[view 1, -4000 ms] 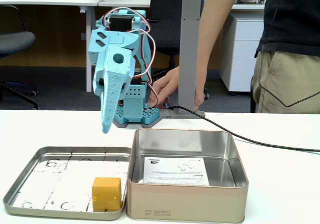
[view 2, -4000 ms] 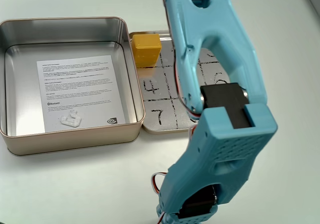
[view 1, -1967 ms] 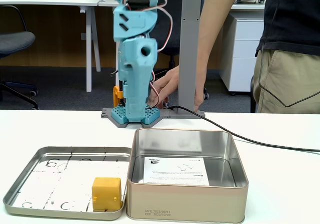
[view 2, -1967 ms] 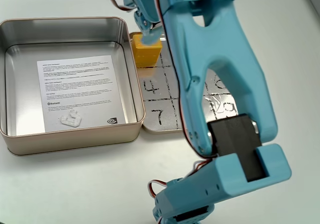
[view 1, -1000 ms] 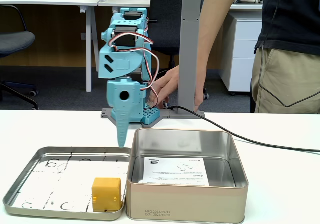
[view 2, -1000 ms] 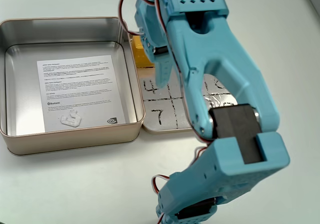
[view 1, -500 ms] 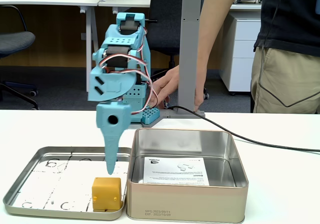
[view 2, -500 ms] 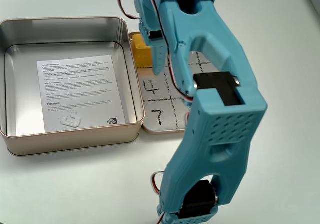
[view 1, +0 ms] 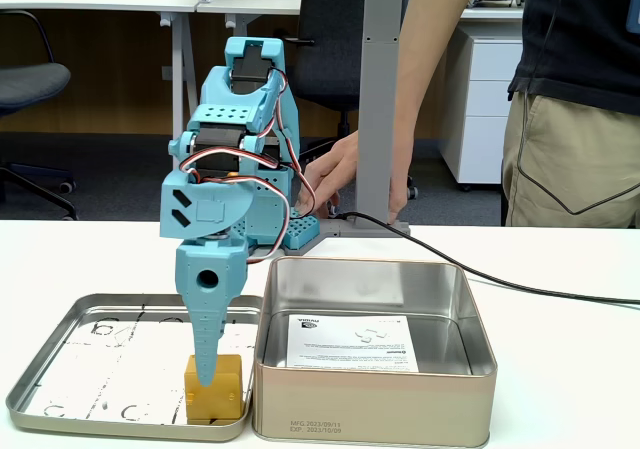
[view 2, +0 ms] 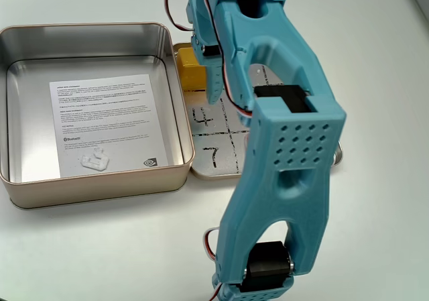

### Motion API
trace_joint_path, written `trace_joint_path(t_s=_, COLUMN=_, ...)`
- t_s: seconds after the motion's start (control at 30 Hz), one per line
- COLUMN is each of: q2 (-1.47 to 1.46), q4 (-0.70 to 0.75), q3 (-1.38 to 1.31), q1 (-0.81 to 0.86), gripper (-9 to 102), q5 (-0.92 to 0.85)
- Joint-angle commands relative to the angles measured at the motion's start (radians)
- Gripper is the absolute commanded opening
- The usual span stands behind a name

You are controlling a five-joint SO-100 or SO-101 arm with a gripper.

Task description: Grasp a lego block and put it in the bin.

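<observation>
Over the tray: gripper has dropped onto the lego block

On the white bench (view 1: 560, 369), the blue arm (view 2: 285, 153) is the largest thing that has moved. A few seconds ago it stood taller and farther back, with its tip hanging over the far edge of the shallow tray; after that the tip was just above the block. Now the arm leans forward and down, and in the fixed view from the front the gripper (view 1: 205, 374) tapers to a point that overlaps the top of the lego block (view 1: 222, 394). Whether it touches the block or only covers it from this angle cannot be told.

The bin (view 1: 470, 384), a deep silver tin with a printed paper sheet (view 2: 107, 123) on its floor, stands to the right of the tray in the front view and to the left in the view from above; it has not shifted. The flat metal tray (view 1: 60, 399) butts against the bin's side. Behind the bench a person's hand (view 1: 335, 174) rests near the arm's base, beside a black cable (view 1: 520, 284).

The yellow block sits in the tray's near corner next to the bin, unmoved. From above, most of it (view 2: 188, 76) shows past the gripper (view 2: 213, 94). How far the gripper stands apart, I cannot tell; the fingers read as one wedge from the front.

My judgement: the approach is nearly done and the grasp itself is not yet made. A lift and a short carry across to the bin remain.
</observation>
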Motion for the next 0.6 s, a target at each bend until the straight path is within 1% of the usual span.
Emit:
trace_joint_path(t_s=0.0, q2=0.008, q4=-0.005, q3=-0.048, q1=0.021, gripper=41, q5=0.005)
trace_joint_path(t_s=0.57, q2=-0.041, q4=0.025, q3=-0.104, q1=0.021, gripper=40, q5=-0.014)
